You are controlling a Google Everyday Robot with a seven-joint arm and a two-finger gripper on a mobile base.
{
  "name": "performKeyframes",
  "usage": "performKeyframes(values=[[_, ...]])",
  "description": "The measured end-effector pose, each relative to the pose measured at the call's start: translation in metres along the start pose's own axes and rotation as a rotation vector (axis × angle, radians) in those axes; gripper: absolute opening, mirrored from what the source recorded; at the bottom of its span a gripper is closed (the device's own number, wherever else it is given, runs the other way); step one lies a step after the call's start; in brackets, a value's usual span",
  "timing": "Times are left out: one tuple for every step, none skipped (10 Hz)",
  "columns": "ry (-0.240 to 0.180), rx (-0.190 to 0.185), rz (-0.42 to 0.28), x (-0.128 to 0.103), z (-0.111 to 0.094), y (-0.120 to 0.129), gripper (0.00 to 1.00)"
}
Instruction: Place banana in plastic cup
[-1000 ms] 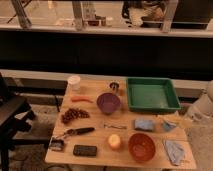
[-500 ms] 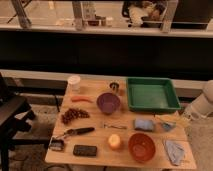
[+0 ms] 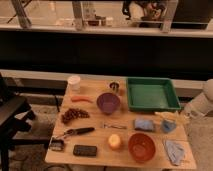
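Note:
The pale-yellow banana [image 3: 167, 116] lies roughly level just over the small light-blue plastic cup [image 3: 169, 125], near the table's right edge. My white arm comes in from the right. Its gripper [image 3: 183, 117] sits at the banana's right end, shut on it. The cup stands between the blue sponge [image 3: 144, 124] and the table edge. Whether the banana touches the cup's rim I cannot tell.
A green tray [image 3: 151, 106] sits behind the cup. The purple bowl [image 3: 108, 102], carrot [image 3: 81, 99], white cup [image 3: 74, 81] and grapes [image 3: 74, 115] are to the left. An orange bowl [image 3: 141, 146], a blue cloth [image 3: 175, 151] and a round yellow fruit [image 3: 115, 141] lie in front. A black chair [image 3: 11, 116] stands left of the table.
My arm has come a little further into view from the right. The banana and cup stay at about the same spot.

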Motion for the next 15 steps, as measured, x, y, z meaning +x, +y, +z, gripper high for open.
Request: performKeyframes(values=[[-0.007, 0.003, 0.007, 0.0, -0.002, -0.002, 0.0], [-0.017, 0.008, 0.017, 0.002, -0.005, -0.005, 0.0], [-0.029, 0.013, 0.027, 0.004, -0.009, -0.007, 0.0], [-0.038, 0.016, 0.034, 0.006, -0.014, -0.008, 0.0], [-0.045, 0.017, 0.038, 0.008, -0.017, -0.007, 0.0], [-0.047, 0.014, 0.038, 0.01, -0.019, -0.006, 0.0], [-0.049, 0.009, 0.036, 0.012, -0.02, -0.003, 0.0], [-0.049, 0.005, 0.032, 0.012, -0.021, 0.0, 0.0], [-0.05, 0.0, 0.026, 0.012, -0.023, 0.004, 0.0], [-0.05, -0.004, 0.023, 0.013, -0.024, 0.007, 0.0], [-0.05, -0.009, 0.017, 0.012, -0.024, 0.01, 0.0], [-0.049, -0.013, 0.01, 0.012, -0.024, 0.013, 0.0], [-0.049, -0.017, 0.003, 0.011, -0.025, 0.016, 0.0], [-0.049, -0.018, -0.002, 0.011, -0.025, 0.018, 0.0], [-0.048, -0.02, -0.009, 0.01, -0.026, 0.021, 0.0]])
